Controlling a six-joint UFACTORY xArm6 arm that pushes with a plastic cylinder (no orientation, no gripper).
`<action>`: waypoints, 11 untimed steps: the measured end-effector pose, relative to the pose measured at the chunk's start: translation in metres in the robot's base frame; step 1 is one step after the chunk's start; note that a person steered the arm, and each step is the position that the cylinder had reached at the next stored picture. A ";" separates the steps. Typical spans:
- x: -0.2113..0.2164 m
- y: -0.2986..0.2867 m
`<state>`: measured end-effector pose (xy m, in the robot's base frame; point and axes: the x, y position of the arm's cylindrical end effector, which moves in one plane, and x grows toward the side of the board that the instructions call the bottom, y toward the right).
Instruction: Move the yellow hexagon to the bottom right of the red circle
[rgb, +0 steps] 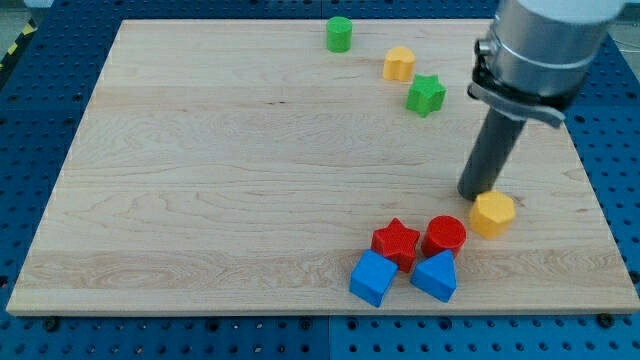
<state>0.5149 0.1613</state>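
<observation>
Yellow hexagon (492, 213) sits right of red circle (445, 236), slightly above it, my tip (473, 192) bare at its upper-left edge; an off-centre push risks sliding it wide rightward.

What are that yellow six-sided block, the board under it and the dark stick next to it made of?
The yellow hexagon looks like moulded plastic: solid even colour, smooth matte faces. The board looks like pale unvarnished wood, with grain lines and plank seams showing. The rod ending in my tip, just left of the hexagon, is dark and dull; metal or plastic, I cannot tell.
</observation>
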 end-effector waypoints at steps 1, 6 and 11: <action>0.022 0.001; 0.051 0.033; 0.029 0.018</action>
